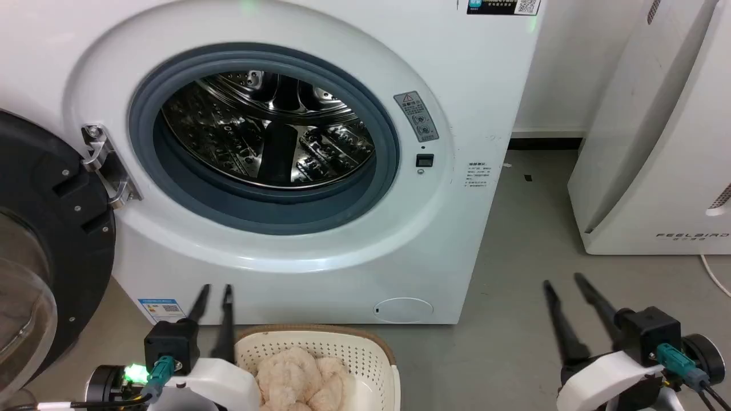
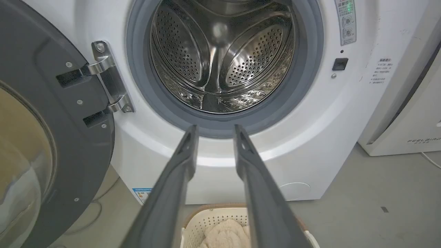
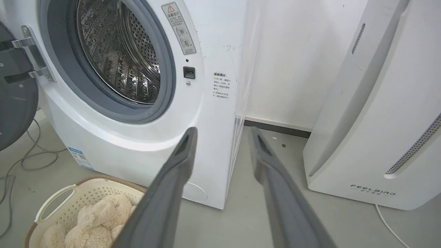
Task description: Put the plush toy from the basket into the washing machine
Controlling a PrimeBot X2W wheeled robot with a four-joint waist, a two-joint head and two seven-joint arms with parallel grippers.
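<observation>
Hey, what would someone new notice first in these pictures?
The washing machine gapes open, its shiny empty drum in the middle of the head view, its black-framed door swung out at the left. Below, on the grey floor, the plush toy lies in the basket beside the left gripper, while the right gripper hovers open at the lower right.
</observation>
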